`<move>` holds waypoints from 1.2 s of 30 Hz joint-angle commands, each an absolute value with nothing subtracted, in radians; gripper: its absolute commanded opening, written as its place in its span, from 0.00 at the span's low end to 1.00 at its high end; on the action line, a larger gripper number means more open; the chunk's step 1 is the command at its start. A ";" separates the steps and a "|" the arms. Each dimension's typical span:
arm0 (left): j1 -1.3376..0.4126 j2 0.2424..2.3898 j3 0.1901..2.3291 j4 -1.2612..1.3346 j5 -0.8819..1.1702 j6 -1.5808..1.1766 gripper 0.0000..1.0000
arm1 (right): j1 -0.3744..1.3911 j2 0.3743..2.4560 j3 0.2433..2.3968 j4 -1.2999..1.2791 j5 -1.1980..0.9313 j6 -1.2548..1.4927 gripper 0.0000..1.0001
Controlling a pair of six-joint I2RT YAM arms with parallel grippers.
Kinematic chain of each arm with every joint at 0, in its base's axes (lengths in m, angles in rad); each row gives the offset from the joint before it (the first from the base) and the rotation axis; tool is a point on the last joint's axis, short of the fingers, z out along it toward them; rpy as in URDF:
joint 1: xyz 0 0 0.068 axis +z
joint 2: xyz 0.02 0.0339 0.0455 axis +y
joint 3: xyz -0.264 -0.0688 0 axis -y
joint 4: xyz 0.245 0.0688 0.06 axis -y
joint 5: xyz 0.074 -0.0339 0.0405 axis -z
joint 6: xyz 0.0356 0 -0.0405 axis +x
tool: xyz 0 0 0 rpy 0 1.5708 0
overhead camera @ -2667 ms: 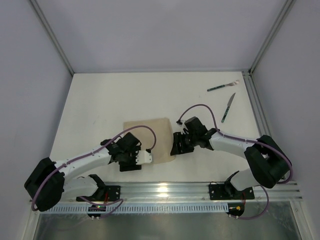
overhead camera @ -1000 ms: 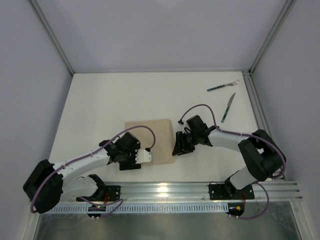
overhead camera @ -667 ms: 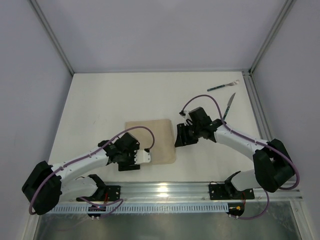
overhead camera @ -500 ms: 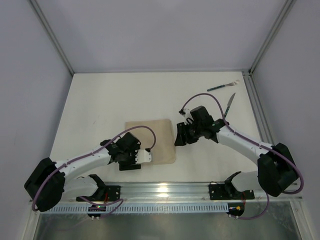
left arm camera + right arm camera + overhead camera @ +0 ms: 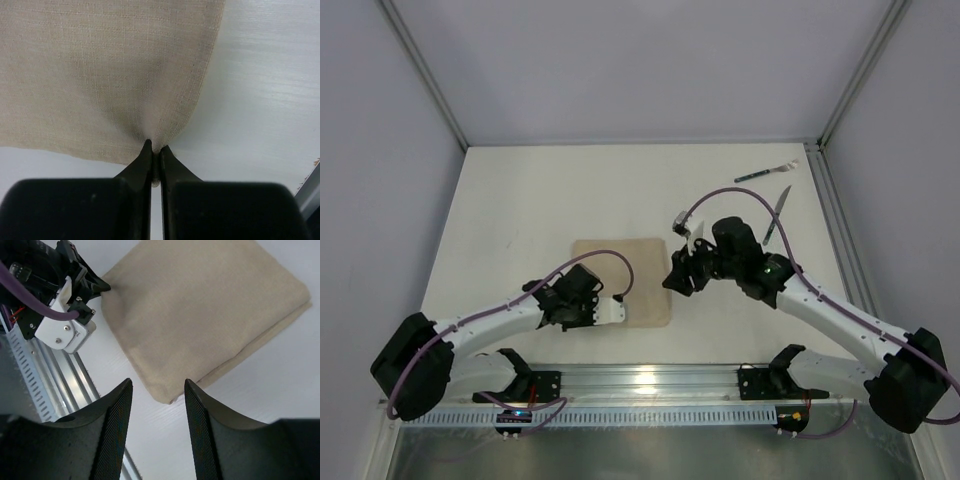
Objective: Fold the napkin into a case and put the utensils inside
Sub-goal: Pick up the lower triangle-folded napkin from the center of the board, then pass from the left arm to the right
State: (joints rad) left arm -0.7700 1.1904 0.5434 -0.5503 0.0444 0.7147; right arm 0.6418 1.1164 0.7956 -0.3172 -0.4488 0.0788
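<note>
Folded napkin (image 5: 200,315) on white table (image 5: 280,375), left hand (image 5: 104,287) pinching its edge, right hand (image 5: 156,385) spread above

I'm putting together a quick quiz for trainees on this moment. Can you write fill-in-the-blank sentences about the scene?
1. The left gripper is ___ on the napkin.
2. The right gripper is ___ and holds nothing.
3. The fork and knife lie on the napkin's ___ side, away from both grippers.
Missing words: shut; open; right.
</note>
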 commanded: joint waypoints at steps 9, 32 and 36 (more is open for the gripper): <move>-0.713 1.035 0.652 -0.643 0.127 0.672 0.00 | 0.908 0.914 0.467 0.249 -0.347 -0.273 0.55; -0.673 1.068 0.690 -0.686 0.173 0.684 0.00 | 1.250 1.557 0.466 0.683 0.167 -0.443 0.67; -0.667 1.066 0.692 -0.687 0.179 0.683 0.00 | 1.279 1.627 0.477 0.677 0.239 -0.482 0.67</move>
